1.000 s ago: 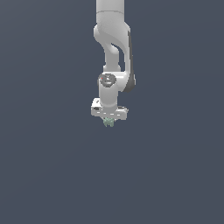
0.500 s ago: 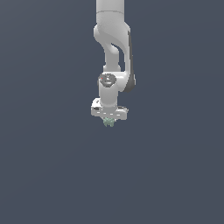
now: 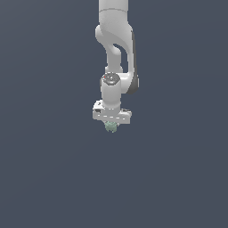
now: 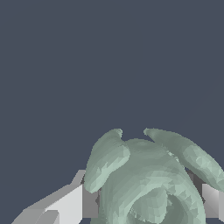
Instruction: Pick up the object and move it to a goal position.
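Note:
The object [image 3: 110, 127] is a small pale mint-green lumpy thing that hangs just under the white gripper [image 3: 111, 125] in the exterior view, mostly hidden by the hand. In the wrist view the object [image 4: 148, 183] fills the space between the two fingers [image 4: 68, 203], with ridged lobes sticking out past them. The gripper is shut on the object and holds it in the air. The white arm [image 3: 116, 53] comes down from the top of the exterior view.
A plain dark grey-blue surface [image 3: 49, 169] fills the rest of both views. No other thing shows.

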{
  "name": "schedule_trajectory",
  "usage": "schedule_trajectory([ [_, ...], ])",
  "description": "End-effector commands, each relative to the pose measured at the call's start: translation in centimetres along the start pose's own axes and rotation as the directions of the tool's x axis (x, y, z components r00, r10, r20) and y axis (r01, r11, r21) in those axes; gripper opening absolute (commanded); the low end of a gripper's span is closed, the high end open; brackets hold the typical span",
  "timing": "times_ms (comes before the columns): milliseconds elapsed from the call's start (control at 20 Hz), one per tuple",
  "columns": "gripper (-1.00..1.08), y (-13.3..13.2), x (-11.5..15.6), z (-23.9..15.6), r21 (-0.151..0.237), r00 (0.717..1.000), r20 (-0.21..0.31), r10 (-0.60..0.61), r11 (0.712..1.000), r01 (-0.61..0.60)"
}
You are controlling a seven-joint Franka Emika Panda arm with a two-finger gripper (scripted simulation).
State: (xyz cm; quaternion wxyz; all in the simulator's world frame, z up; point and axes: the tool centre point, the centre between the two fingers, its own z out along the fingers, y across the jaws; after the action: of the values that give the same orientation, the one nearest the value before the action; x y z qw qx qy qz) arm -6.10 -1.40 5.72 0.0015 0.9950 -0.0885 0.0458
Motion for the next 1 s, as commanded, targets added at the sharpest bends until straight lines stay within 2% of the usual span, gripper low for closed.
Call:
schedule_trajectory([
  [0, -1.00, -0.4, 1.6, -0.9, 0.003, 0.999, -0.051, 0.007, 1.000, -0.007],
  [200, -1.00, -1.3, 4.8, -3.0, 0.011, 0.987, -0.161, 0.023, 1.000, -0.021],
  [400, -1.00, -2.2, 8.1, -5.9, 0.021, 0.958, -0.283, 0.041, 0.999, -0.036],
  [700, -1.00, -3.3, 12.2, -10.5, 0.038, 0.893, -0.445, 0.066, 0.998, -0.054],
  [950, -1.00, -4.0, 14.6, -14.4, 0.052, 0.828, -0.554, 0.084, 0.996, -0.066],
])
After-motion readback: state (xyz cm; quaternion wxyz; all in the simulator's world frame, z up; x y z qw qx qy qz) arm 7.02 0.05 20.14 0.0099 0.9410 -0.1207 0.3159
